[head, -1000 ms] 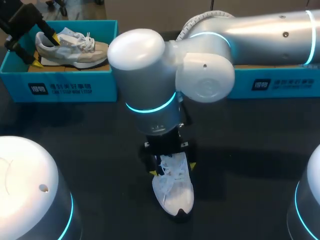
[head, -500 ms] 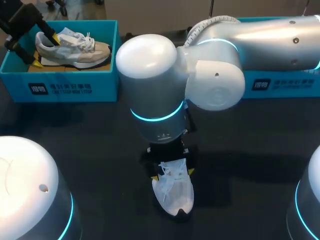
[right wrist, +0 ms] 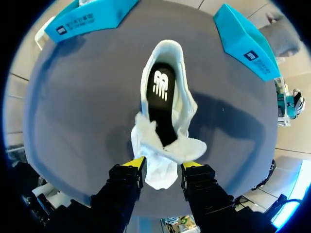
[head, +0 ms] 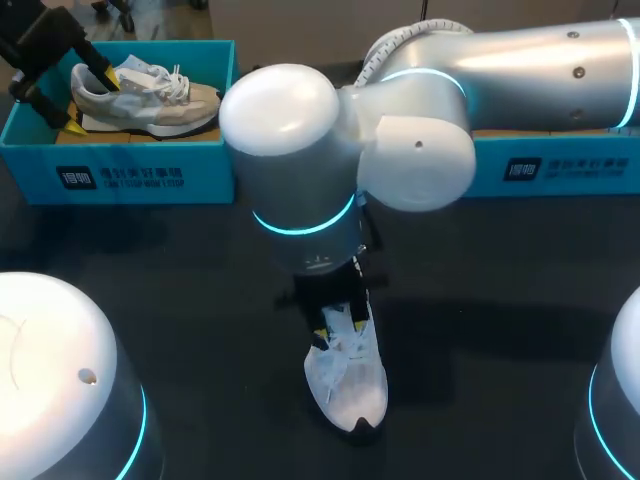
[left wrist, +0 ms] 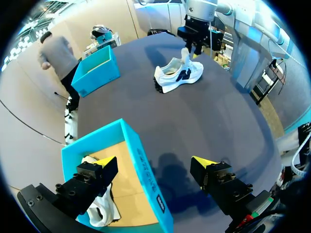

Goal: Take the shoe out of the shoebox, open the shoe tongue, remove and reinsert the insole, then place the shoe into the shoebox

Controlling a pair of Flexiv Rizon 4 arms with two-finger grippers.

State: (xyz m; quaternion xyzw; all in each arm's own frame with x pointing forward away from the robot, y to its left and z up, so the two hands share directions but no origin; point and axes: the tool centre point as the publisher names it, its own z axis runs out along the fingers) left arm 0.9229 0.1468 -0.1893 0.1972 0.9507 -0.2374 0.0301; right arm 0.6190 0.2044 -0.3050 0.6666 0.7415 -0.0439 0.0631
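The right fingers [right wrist: 136, 164] have narrowed from straddling the white sneaker [head: 347, 385] at mid-surface [head: 200, 300] to clamping its tongue [right wrist: 161, 170], so tongue-opening seems under way, while the left fingers [left wrist: 104, 163] hang apart over the shoebox [left wrist: 146, 170].

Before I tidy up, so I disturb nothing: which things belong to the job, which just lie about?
Job: white shoe, its tongue between the right gripper's fingers, black insole, right shoebox.
Lying about: grey shoe, left shoebox holding it.
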